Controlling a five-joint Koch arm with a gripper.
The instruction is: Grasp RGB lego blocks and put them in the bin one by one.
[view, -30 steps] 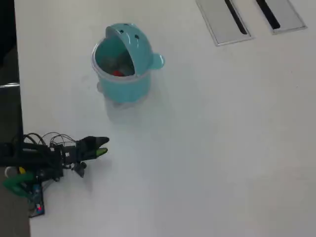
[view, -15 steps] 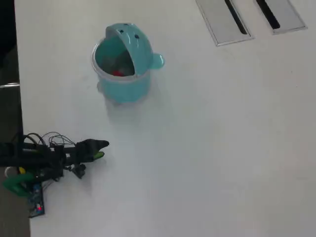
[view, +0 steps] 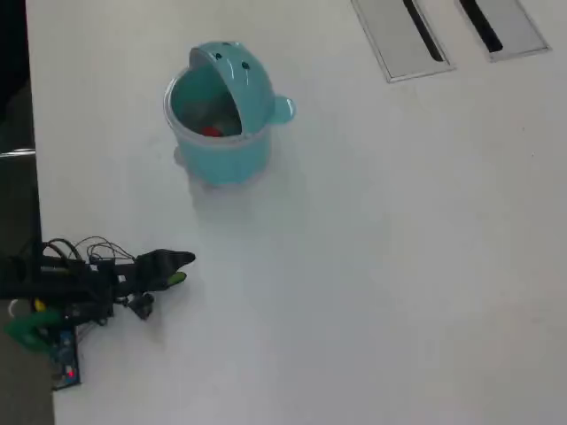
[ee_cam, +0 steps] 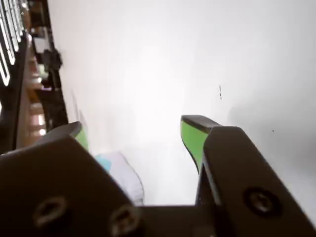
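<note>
Both fingers (ee_cam: 197,133) empty, bin (view: 221,155) well apart.

Arm folded low at the overhead view's left edge; gripper (view: 180,264) points right; jaws parted, green-lined fingers (ee_cam: 193,136) holding nothing.

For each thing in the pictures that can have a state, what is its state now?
Round teal plastic bin: upright on the white table, domed lid tilted back, mouth open.
Small red block: lying inside the bin.
Black gripper with green pads: open in the wrist view, nothing between the jaws, low near the table's left edge in the overhead view, apart from the bin.
</note>
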